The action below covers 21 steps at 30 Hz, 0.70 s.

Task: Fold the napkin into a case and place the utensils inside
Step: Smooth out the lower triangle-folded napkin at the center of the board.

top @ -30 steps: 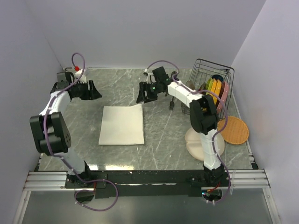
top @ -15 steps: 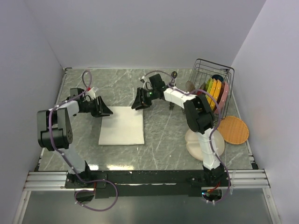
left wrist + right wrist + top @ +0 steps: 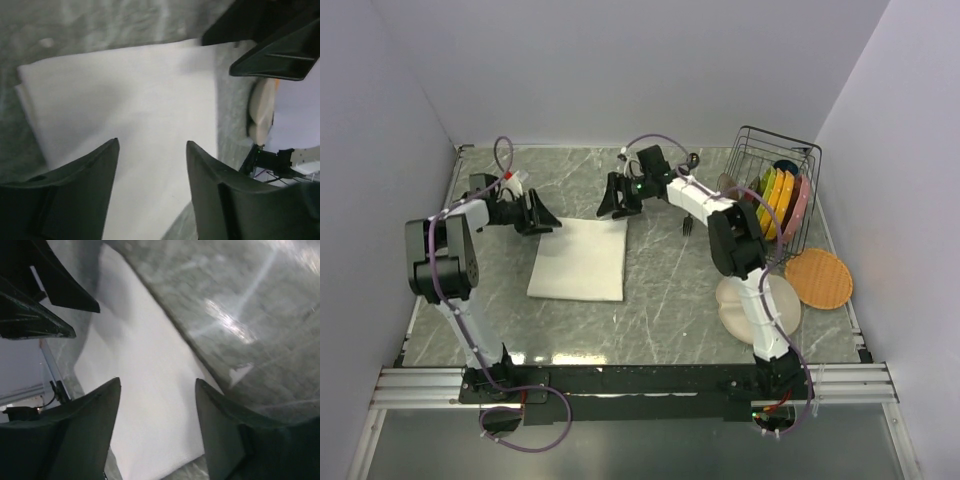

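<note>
The napkin (image 3: 578, 260) lies flat mid-table as a cream-white layered rectangle. It also shows in the left wrist view (image 3: 130, 100) and the right wrist view (image 3: 145, 390). My left gripper (image 3: 542, 220) is open and empty over its far left corner, jaws spread (image 3: 152, 141). My right gripper (image 3: 612, 206) is open and empty over its far right corner, jaws spread (image 3: 157, 380). A dark fork (image 3: 688, 226) lies right of the napkin, beside the right arm. A dark spoon (image 3: 693, 159) lies near the back wall.
A wire rack (image 3: 800, 150) with colourful plates stands at the back right. An orange round plate (image 3: 820, 278) and a beige divided plate (image 3: 785, 310) lie at the right, the beige one partly under the right arm. Walls close in on three sides.
My left gripper has swung from the back left down to the napkin's far left corner. My right gripper has shifted slightly back and left. The napkin sits slightly farther back.
</note>
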Each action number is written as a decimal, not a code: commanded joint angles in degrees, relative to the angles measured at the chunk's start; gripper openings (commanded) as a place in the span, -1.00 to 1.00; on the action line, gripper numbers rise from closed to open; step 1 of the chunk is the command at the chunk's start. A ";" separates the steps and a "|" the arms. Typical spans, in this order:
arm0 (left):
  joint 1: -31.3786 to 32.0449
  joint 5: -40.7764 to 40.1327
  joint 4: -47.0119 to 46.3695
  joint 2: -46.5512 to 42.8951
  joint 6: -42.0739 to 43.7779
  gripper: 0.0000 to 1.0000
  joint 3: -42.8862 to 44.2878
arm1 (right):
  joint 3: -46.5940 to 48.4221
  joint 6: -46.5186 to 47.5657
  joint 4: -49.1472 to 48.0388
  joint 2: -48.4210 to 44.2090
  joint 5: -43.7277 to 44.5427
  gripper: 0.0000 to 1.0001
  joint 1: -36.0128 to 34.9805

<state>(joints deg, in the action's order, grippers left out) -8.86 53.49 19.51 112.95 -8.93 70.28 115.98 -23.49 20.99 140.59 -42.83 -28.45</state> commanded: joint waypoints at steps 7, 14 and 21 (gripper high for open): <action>-0.19 14.00 -8.07 -31.02 -12.06 0.82 -22.18 | -30.42 -16.49 -17.73 -29.84 -10.34 1.00 -4.33; 1.47 14.28 -30.75 -37.63 -33.26 0.99 -41.71 | -41.88 -27.12 -28.53 -28.81 -15.44 1.00 -11.63; 0.25 11.28 -32.09 -27.80 -32.21 0.99 -45.24 | -50.07 -37.78 -42.01 -19.59 -15.97 1.00 -12.78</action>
<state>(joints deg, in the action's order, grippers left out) -7.33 65.36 -7.05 79.85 -38.98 24.38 66.70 -54.57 -10.83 116.03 -57.91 -42.30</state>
